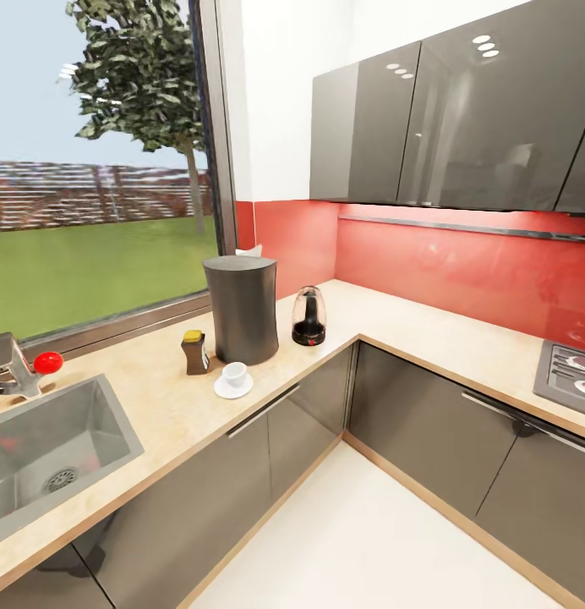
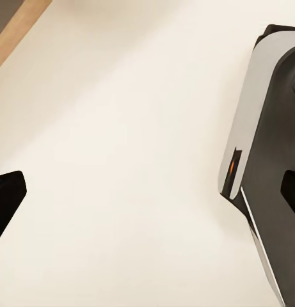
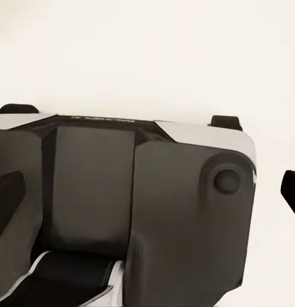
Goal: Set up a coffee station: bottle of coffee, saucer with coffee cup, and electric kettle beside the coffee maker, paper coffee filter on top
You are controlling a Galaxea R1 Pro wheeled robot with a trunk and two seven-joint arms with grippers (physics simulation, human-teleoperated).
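On the kitchen countertop (image 1: 157, 397) in the head view stands the tall dark coffee maker (image 1: 240, 309). The brown bottle of coffee (image 1: 194, 352) with its yellow cap is just left of it. In front, the white coffee cup (image 1: 235, 373) sits on the saucer (image 1: 233, 387). The glass-domed electric kettle (image 1: 309, 316) stands just right of it. A small white corner (image 1: 251, 250), perhaps the paper coffee filter, peeks out behind the maker's top. The kitchen shelf is out of view. My left gripper (image 2: 147, 195) and right gripper (image 3: 147, 192) hang open and empty over the pale floor.
A steel sink (image 1: 47, 448) with a red-knobbed tap (image 1: 26, 368) lies at the counter's left. A hob (image 1: 571, 376) sits at the far right. Grey wall cabinets (image 1: 445, 127) hang above the red backsplash. My own base (image 3: 134, 211) shows under the grippers.
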